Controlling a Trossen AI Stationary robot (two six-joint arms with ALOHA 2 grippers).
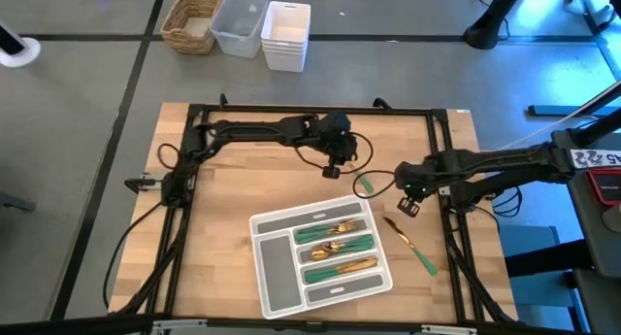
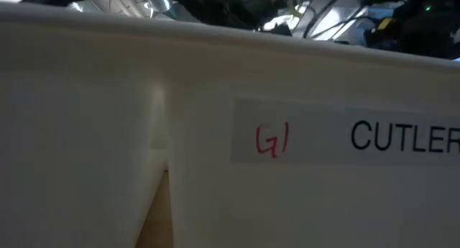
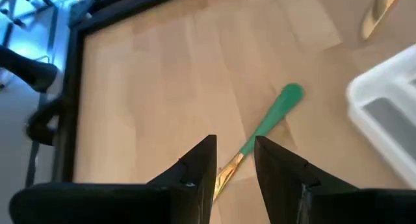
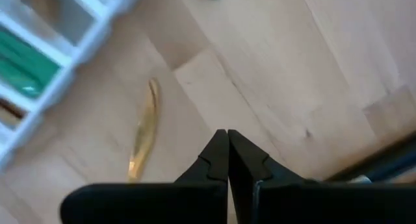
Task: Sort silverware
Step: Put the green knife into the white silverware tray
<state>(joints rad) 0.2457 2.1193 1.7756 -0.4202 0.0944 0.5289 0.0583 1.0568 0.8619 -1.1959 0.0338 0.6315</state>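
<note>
A wooden table [image 1: 223,238] is seen from above, framed by black rails, with a grey compartmented tray [image 1: 277,267] lying at a slight angle in the lower centre of the frame. Inside the tray, three compartments hold green-handled silverware with gold heads [image 1: 335,250], the pieces lying lengthwise in their slots; the long compartment on the tray's left side and the bottom slot are seen without cutlery.

Two loose pieces remain on the table. One green-handled piece [image 1: 364,185] lies just above the tray's upper right corner, near the centre of the frame. A knife with a gold blade and green handle [image 1: 409,246] lies to the right of the tray, apart from it.

The left gripper [image 1: 331,168] is placed above the centre of the table, just left of the loose piece near the tray corner. In the left wrist view, its fingers [image 3: 195,169] are parted, and the gold end of a green-handled utensil [image 3: 270,120] is seen between the tips; whether the tips touch it cannot be told.

The right gripper [image 1: 408,205] is placed right of the tray's upper corner, between the two loose pieces. In the right wrist view, its fingers [image 4: 218,156] are pressed together with nothing between them, and the knife's gold blade [image 4: 144,130] is seen on the wood beside them.

At the top of the overhead frame, beyond the table, a wicker basket [image 1: 190,22] and two pale plastic bins [image 1: 262,29] stand on the floor. The low view is filled by a pale surface bearing a label [image 2: 345,136].
</note>
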